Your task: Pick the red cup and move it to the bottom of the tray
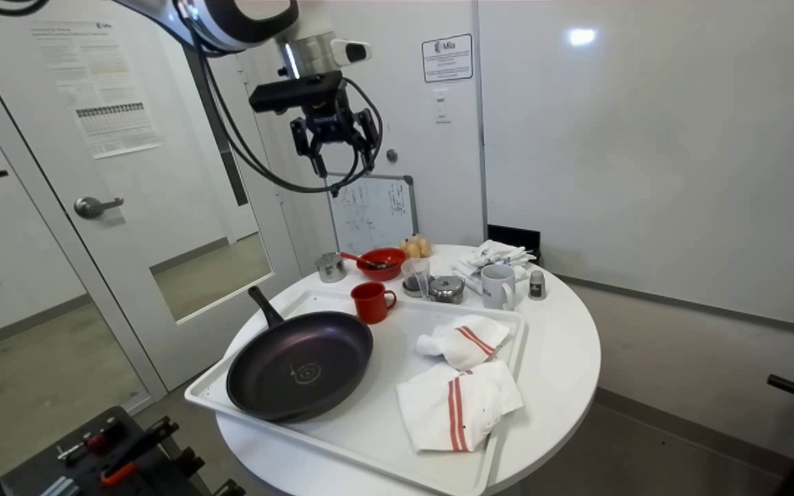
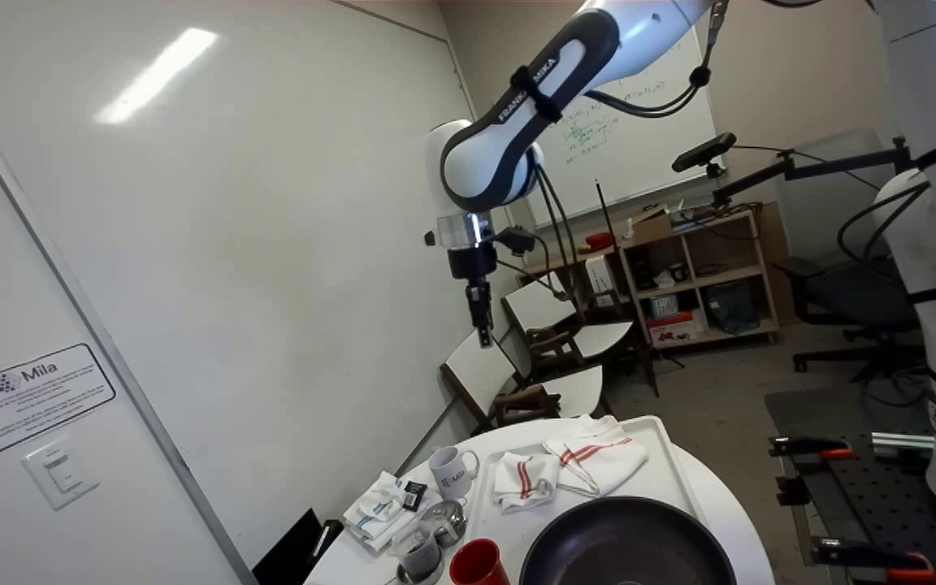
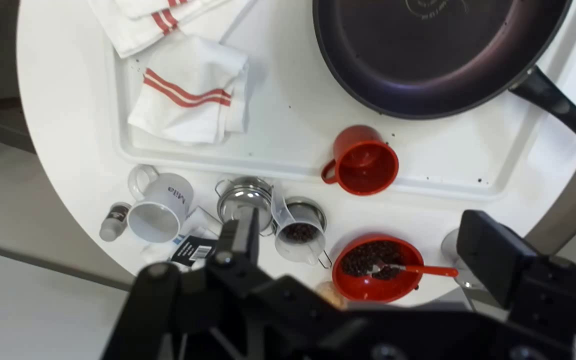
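Note:
The red cup (image 1: 369, 304) stands upright on the white tray (image 1: 384, 386), at the tray's long edge beside the black frying pan (image 1: 300, 365). Its rim and part of its side show in an exterior view (image 2: 478, 562), cut off by the lower edge. In the wrist view the cup (image 3: 363, 162) has its handle toward the grey mug's side, and the tray (image 3: 288, 110) spreads beyond it. My gripper (image 1: 344, 167) is high above the table, well apart from the cup. In the wrist view its fingers (image 3: 365, 240) are wide apart with nothing between them.
Folded white towels with red stripes (image 1: 462, 386) lie on the tray. Along the tray's edge stand a red bowl (image 3: 378, 270) with a spoon, a clear measuring cup (image 3: 300, 240), a steel pot (image 3: 245, 202), a grey mug (image 3: 160, 207) and a small shaker (image 3: 114, 221).

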Robot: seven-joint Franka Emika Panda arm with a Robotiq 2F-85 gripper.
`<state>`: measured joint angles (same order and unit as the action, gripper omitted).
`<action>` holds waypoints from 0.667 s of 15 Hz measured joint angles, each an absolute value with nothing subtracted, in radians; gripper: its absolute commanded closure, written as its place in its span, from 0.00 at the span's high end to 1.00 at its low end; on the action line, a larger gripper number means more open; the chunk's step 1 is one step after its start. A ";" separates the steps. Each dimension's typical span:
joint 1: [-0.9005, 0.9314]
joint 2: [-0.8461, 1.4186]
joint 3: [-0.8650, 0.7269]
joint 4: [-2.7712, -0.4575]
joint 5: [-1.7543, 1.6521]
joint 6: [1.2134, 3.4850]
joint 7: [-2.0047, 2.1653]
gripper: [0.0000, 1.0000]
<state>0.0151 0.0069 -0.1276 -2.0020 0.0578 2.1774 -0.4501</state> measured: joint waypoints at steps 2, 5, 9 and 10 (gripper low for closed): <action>0.007 0.094 -0.108 -1.906 0.126 2.174 -0.450 1.00; -0.013 0.217 -0.072 -1.786 0.193 2.172 -0.439 1.00; -0.026 0.359 -0.030 -1.683 0.199 2.173 -0.377 1.00; -0.026 0.389 -0.022 -1.666 0.197 2.173 -0.360 1.00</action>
